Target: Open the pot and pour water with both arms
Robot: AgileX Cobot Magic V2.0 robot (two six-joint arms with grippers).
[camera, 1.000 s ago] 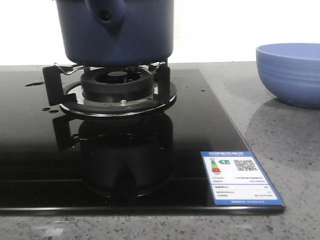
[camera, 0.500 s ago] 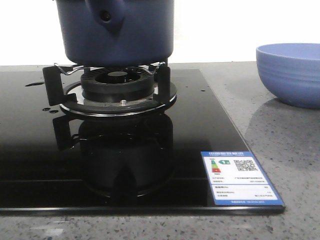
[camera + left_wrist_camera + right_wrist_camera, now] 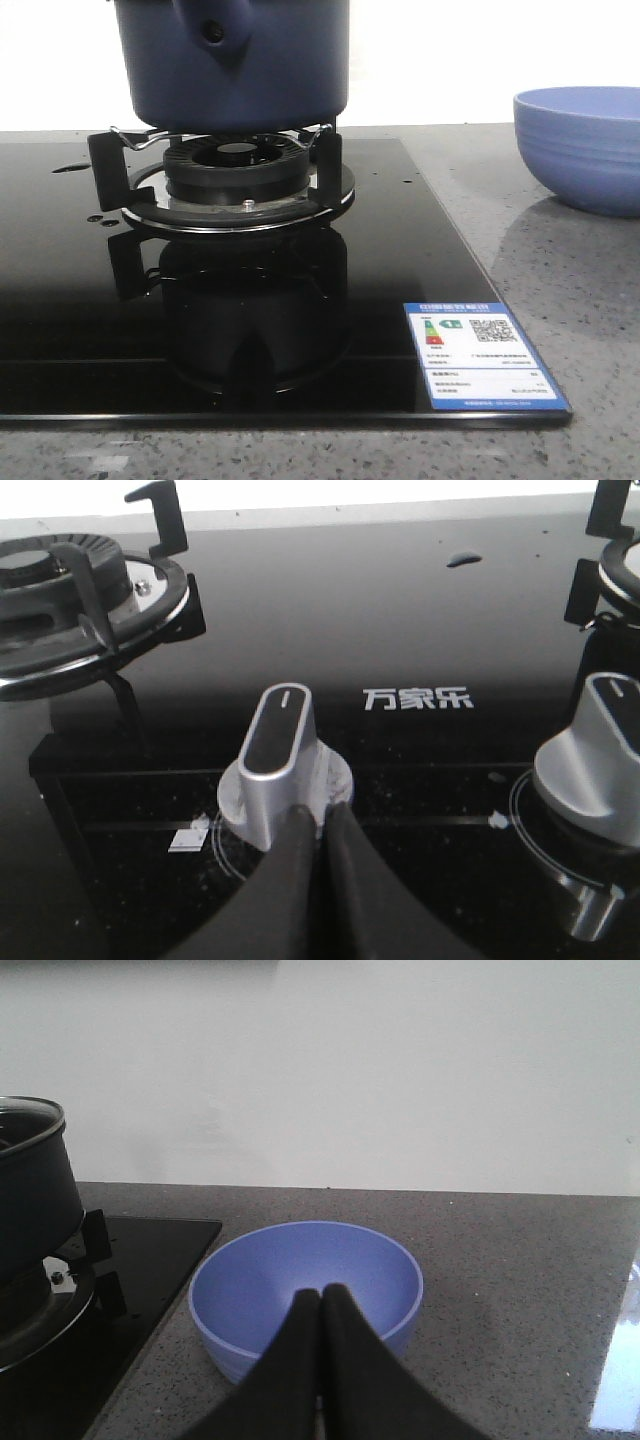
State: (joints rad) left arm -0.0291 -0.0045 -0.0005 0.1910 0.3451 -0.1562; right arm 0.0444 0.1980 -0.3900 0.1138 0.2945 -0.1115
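Barely anything has shifted; with both sets of fingers pressed together, empty, we should spread them before reaching beyond for the pot.

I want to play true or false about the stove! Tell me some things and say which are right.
1. The pot sits on the burner stand. True.
2. The bowl is on the black glass. False: it stands on the grey counter, beside the stove.
3. The left gripper is shut, its tips right by a silver knob. True.
4. The right gripper is holding the bowl. False: it is shut on nothing, with the bowl beyond it.
5. The bowl is full of water. False: it looks empty in the right wrist view.
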